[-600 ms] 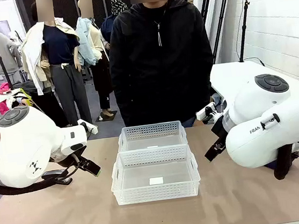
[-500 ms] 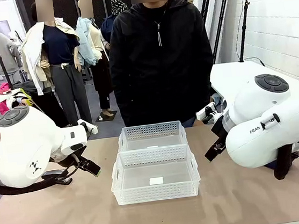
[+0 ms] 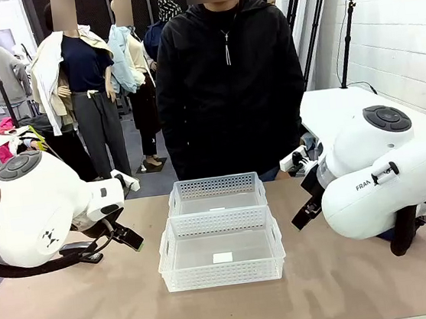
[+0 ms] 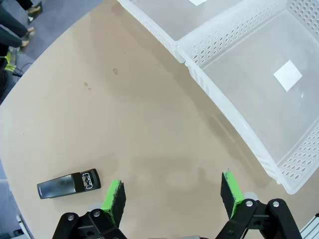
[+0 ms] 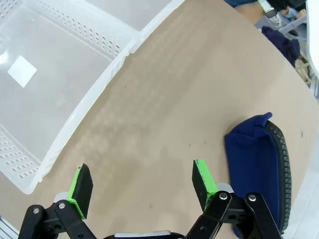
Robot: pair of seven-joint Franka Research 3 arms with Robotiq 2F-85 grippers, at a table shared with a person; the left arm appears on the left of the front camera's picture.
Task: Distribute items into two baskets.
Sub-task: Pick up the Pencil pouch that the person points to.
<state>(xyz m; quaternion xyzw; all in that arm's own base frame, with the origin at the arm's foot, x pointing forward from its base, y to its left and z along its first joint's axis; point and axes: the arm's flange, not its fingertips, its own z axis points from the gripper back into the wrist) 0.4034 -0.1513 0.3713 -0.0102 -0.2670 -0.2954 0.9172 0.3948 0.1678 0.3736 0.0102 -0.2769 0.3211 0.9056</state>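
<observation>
Jaws gape on my left pincer [image 4: 170, 185], readied for the black stapler [image 4: 69, 183] beside one finger. My right pincer [image 5: 140, 173], equally released, has the navy zip pouch [image 5: 256, 174] alongside. Opposite each item, two baskets [image 3: 219, 222] wait empty.

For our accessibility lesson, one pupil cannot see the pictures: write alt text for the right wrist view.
The right gripper, its green-padded fingers open and holding nothing, hangs over the table. A navy pouch lies at the picture's lower right, and a white basket with a label inside is at upper left.
</observation>
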